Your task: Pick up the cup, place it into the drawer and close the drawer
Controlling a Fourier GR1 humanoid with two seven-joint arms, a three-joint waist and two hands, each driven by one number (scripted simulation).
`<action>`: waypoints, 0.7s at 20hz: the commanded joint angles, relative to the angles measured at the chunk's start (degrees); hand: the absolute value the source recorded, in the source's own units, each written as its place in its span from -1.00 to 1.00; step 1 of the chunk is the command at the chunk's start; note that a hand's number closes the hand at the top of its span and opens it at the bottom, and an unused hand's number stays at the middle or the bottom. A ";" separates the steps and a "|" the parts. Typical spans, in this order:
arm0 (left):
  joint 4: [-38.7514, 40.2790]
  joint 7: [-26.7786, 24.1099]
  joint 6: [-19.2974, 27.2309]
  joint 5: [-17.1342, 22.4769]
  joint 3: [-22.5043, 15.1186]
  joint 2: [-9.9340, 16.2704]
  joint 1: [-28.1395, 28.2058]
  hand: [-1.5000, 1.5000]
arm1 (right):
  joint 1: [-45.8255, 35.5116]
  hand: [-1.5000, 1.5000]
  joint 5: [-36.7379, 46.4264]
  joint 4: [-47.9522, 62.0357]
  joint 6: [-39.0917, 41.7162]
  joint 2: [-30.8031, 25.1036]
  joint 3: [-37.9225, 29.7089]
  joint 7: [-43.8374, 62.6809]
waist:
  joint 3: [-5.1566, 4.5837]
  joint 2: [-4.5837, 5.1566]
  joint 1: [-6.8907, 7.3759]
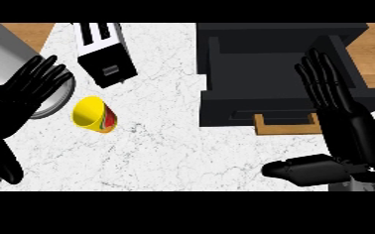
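Yellow cup lay tipped on its side on the white marbled counter, mouth toward the upper left, red and green showing on its outer wall. Sat left of centre, just below a black-and-white toaster and just right of a grey round pot at the left edge. Touched by neither hand.

Left hand at the left edge, fingers straight and spread, pointing up and to the right, over the grey pot; near the cup but apart from it, holding nothing.

Right hand at the right side, fingers straight and together, pointing up, thumb stuck out to the left low in the view; also holding nothing. Lay over the right part of the black drawer.

Drawer stood open at the upper right, dark inside, nothing seen in it. A wooden strip showed beneath its front edge. Well apart from the cup, with bare counter between them. Wood surface visible at the top left corner and top right corner.
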 commanded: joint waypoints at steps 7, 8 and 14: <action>27.68 -15.83 -8.10 -23.01 2.33 -1.87 -10.71 -1.00 | -2.05 -1.00 -2.22 1.09 2.41 -1.73 -2.95 1.29 | 0.02 -0.30 -0.15; 31.61 -18.34 -13.44 -21.72 3.95 1.29 -9.25 -1.00 | -4.85 -1.00 -2.70 3.88 2.10 -2.37 -5.47 -0.03 | 0.01 -0.22 0.10; 40.84 -32.79 -5.90 -36.81 0.00 -0.42 -11.59 -1.00 | -7.08 -1.00 -1.51 9.64 2.97 -1.52 -5.11 -4.65 | -0.06 0.17 -0.17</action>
